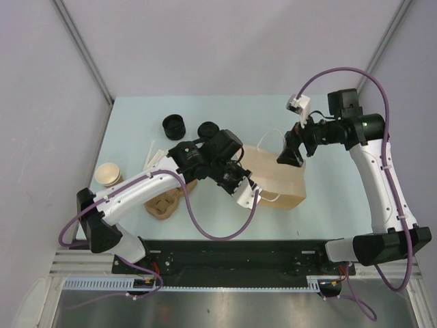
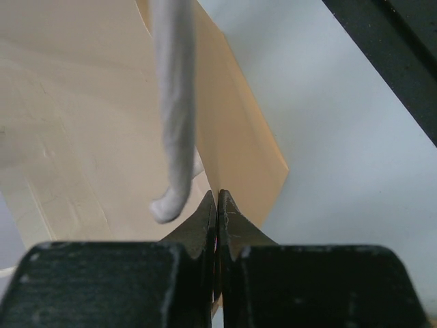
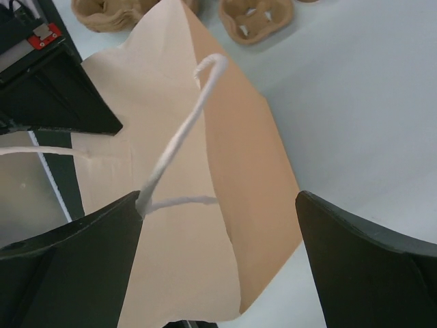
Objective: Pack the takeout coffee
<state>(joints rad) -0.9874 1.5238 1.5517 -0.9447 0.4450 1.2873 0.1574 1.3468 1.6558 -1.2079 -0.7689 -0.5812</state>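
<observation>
Down at mid-desk [image 1: 328,130], the paper bag [image 1: 281,179] stands with both arms working it. The left gripper [image 2: 217,205] is pressed together on the bag's left edge, with the paper pinched right between the fingertips and a white handle [image 2: 174,102] dangling just beside. The right gripper [image 3: 218,198] is spread wide at the far rim, one finger over the bag's inside and the other out over bare desk, clamping nothing. The takeout coffee [image 1: 207,129] sits back-left of the bag, black lid up, just behind the left wrist and outside the bag. A stack of black lids [image 1: 174,126] is near it. Open desk lies right of the bag and along the far edge. The left side is crowded, with cup carriers [image 1: 164,203] and a lidless tan cup [image 1: 108,174].
</observation>
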